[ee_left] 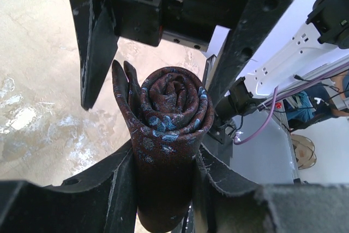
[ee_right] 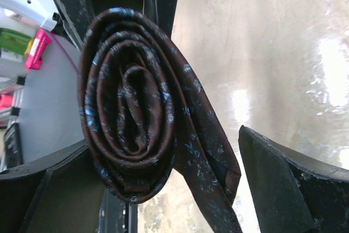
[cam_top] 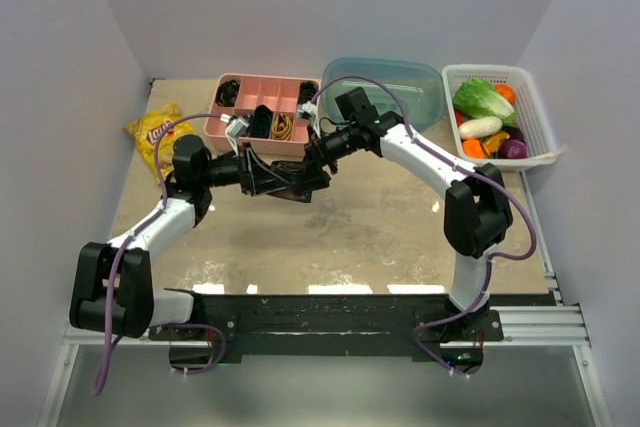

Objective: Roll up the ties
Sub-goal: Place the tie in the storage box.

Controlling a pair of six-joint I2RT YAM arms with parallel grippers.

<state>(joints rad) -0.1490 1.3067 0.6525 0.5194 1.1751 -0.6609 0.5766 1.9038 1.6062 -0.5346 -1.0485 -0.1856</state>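
Your left jaws squeeze the tie (ee_left: 169, 129) from both sides. It is rolled up into a fat, dark brown-red coil with little blue spots. The coil sits tight between the two left fingers (ee_left: 109, 189).

Your right jaws stand wide and hold nothing. The coil is in the gap between them. It is close to one right finger (ee_right: 54, 189) and apart from the other one. A loose end of the tie hangs down beside the coil.

Your left arm (cam_top: 165, 222) and right arm (cam_top: 430, 162) meet nose to nose over the desk (cam_top: 350, 237), toward the back. The pink tray (cam_top: 265, 107) is just behind them. It has small boxes inside, some with dark things in them and one with something yellow. A yellow chip bag (cam_top: 155, 132) lies to the left of the tray. A blue-green tub (cam_top: 385, 87) is on its right. A white basket (cam_top: 535, 112) of veggies sits at the far right.
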